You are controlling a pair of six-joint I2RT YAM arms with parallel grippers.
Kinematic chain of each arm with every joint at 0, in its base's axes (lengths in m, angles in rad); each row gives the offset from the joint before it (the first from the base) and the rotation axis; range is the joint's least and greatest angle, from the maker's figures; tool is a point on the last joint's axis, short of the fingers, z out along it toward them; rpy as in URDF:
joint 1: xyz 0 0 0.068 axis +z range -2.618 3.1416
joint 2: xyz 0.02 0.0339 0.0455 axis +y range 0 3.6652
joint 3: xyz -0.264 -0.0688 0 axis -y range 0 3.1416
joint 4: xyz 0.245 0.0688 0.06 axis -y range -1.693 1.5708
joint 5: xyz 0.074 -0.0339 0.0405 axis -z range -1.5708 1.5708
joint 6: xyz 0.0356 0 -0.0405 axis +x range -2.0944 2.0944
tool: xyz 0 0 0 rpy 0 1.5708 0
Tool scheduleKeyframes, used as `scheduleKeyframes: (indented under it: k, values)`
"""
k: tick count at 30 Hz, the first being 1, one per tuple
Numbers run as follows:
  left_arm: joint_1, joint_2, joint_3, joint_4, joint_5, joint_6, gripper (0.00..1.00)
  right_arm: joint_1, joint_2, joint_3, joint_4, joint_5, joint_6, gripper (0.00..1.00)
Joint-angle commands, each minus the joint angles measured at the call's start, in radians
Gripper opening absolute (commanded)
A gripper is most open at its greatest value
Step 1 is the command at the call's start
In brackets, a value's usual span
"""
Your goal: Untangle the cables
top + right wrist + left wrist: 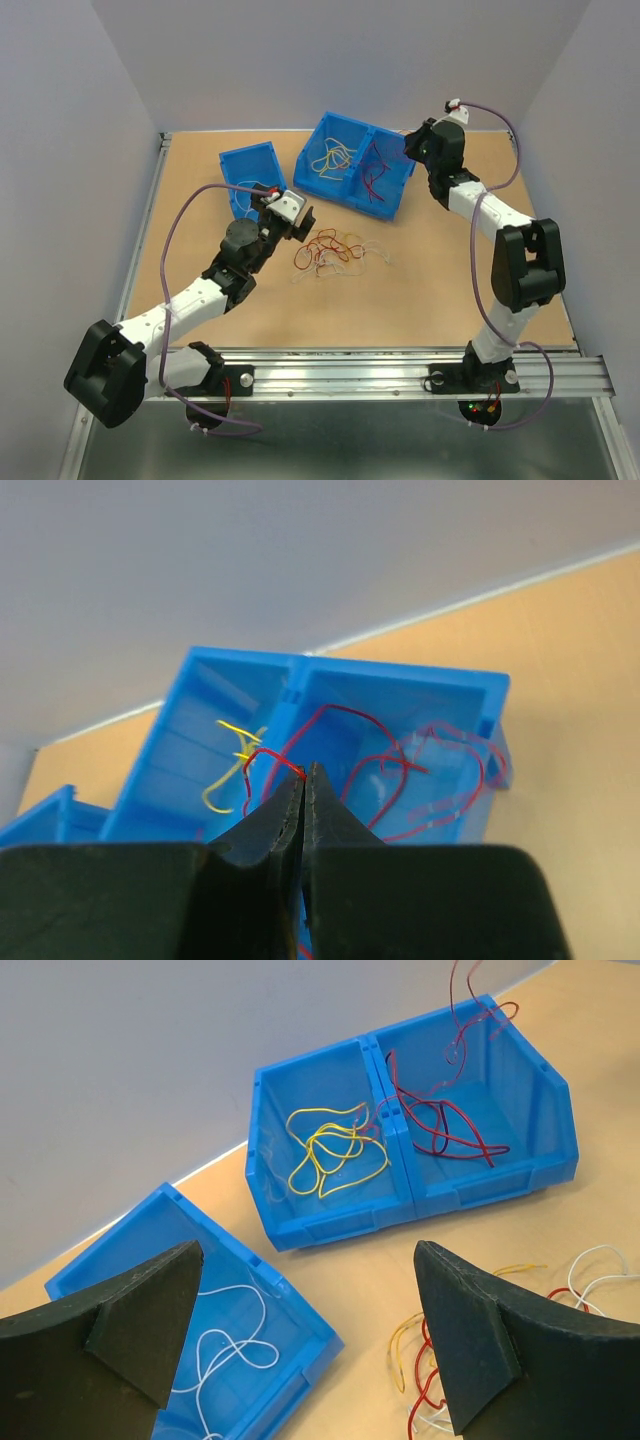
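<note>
Partly done. Sorted in the far double bin (480,1195): yellow cables (330,1155) left, red cables (450,1135) right; white cable (232,1352) in the small left bin (270,1290). Left to do: mixed tangle (335,250) on the table (440,290). Pinching one more red wire (272,758) with right gripper (303,772) over that bin; left gripper (305,1300) spread, empty, beside the tangle.

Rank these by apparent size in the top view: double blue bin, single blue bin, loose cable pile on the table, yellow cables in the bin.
1. double blue bin
2. single blue bin and loose cable pile: too alike to separate
3. yellow cables
</note>
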Motion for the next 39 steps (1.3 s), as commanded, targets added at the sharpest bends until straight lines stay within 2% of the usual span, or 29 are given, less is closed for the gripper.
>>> scheduleKeyframes:
  k: [1, 6, 10, 13, 17, 21, 24, 26, 29, 30, 34, 39]
  values:
    - [0.007, -0.03, 0.042, 0.04, 0.014, -0.009, 0.99, -0.026, 0.037, 0.008, 0.023, -0.036, 0.034, 0.01]
    - [0.008, -0.037, 0.036, 0.043, 0.018, -0.003, 0.99, -0.035, 0.086, 0.027, -0.001, -0.053, -0.004, 0.0]
    - [0.008, -0.027, 0.039, 0.044, 0.021, -0.003, 0.99, -0.033, 0.189, 0.17, -0.133, -0.065, -0.049, 0.01]
    - [0.01, -0.022, 0.039, 0.044, 0.023, 0.001, 0.99, -0.03, 0.24, 0.206, -0.187, -0.067, -0.069, 0.01]
    - [0.01, -0.014, 0.042, 0.043, 0.024, 0.005, 0.99, -0.006, 0.296, 0.298, -0.262, -0.009, -0.122, 0.01]
    - [0.01, -0.007, 0.047, 0.039, 0.027, 0.008, 0.99, 0.063, 0.368, 0.404, -0.408, 0.083, -0.193, 0.01]
    - [0.01, -0.007, 0.048, 0.034, 0.026, 0.01, 0.99, 0.074, 0.367, 0.404, -0.411, 0.103, -0.193, 0.01]
    - [0.01, -0.007, 0.048, 0.034, 0.026, 0.01, 0.99, 0.075, 0.355, 0.407, -0.413, 0.099, -0.201, 0.06]
    - [0.01, -0.005, 0.05, 0.022, 0.032, 0.027, 0.99, 0.088, 0.323, 0.407, -0.425, 0.112, -0.215, 0.31]
    - [0.01, -0.004, 0.051, 0.014, 0.037, 0.034, 0.99, 0.091, 0.307, 0.403, -0.427, 0.122, -0.216, 0.31]
    - [0.01, 0.013, 0.07, -0.019, 0.05, 0.054, 0.99, 0.106, 0.222, 0.346, -0.428, 0.159, -0.219, 0.44]
    - [0.01, 0.029, 0.083, -0.048, 0.073, 0.065, 0.99, 0.129, 0.099, 0.24, -0.427, 0.136, -0.233, 0.52]
